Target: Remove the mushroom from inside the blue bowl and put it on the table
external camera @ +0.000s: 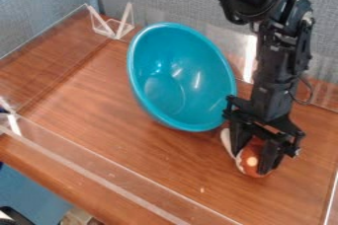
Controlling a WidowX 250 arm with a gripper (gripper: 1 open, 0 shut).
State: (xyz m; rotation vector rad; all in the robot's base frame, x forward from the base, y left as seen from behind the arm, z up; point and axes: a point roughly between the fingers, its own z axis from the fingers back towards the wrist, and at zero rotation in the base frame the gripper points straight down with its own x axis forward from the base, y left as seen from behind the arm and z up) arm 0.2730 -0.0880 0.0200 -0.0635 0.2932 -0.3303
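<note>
The blue bowl (179,79) lies tipped on its side on the table (79,96), its empty inside facing the camera. Just right of the bowl's lower rim, the black gripper (255,158) points steeply down at the tabletop. Its two fingers press on either side of the mushroom (251,159), whose orange-brown cap and pale stem show between them. The mushroom is outside the bowl, down at the table surface; whether it rests on the wood I cannot tell.
Low clear acrylic walls (79,160) edge the table at the front and left. A small clear stand (113,20) sits at the back left corner. The arm (271,32) rises to the right of the bowl.
</note>
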